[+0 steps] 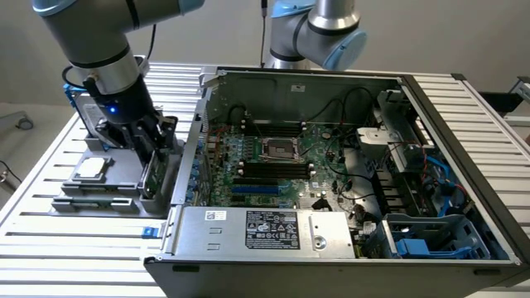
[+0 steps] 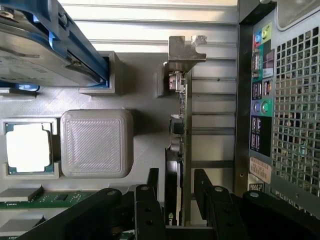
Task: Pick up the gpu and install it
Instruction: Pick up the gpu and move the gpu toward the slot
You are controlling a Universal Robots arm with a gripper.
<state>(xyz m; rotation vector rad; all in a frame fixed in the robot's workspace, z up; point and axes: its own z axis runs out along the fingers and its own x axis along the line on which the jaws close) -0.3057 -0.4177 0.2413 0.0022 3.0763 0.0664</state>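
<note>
Now | gripper [image 2: 177,175] jaws apart astride upright gpu [image 2: 182,117] | hard drive [image 2: 35,55], processor [image 2: 29,148] beside; case [image 2: 295,100] close alongside.

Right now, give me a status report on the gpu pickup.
End effector open, straddling gpu. Gpu upright in grey holder. Hard drive nearby, apart.

The gpu [image 1: 150,183] sits largely hidden behind the gripper [image 1: 155,155], centre left. Print on the power supply label [image 1: 276,228], lower centre, is illegible.
</note>
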